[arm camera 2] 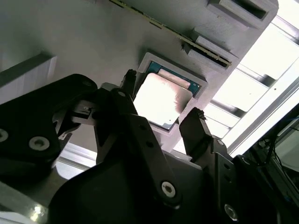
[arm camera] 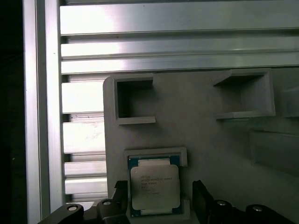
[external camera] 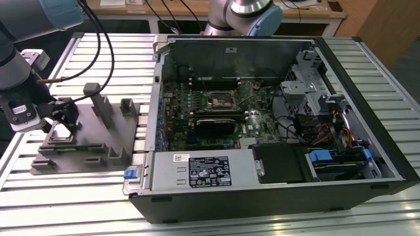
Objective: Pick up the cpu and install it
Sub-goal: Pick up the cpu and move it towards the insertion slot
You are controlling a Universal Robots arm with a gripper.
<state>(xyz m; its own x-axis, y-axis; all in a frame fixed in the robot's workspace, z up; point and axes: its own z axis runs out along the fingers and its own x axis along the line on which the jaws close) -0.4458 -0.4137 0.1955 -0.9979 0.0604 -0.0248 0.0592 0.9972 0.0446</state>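
The pincer (arm camera 2: 162, 97), fingers apart, straddles the chip (arm camera: 154, 186) lying in the grey fixture's (arm camera: 196, 121) pocket, at the exterior view's left.

A grey fixture (external camera: 98, 130) is set on the slatted surface (external camera: 78, 196) beside an open case (external camera: 229, 56), toward the exterior view's left.

Cpu (arm camera: 154, 187): small flat square chip with a pale silvery metal top, faint print on it, and a thin blue-green rim showing round the lid. Lies flat, lid up, square in a shallow rimmed pocket of the grey fixture (arm camera: 196, 116), close to one fixture edge. Second wrist view: lid glares bright (arm camera 2: 161, 100). Seated, not lifted.
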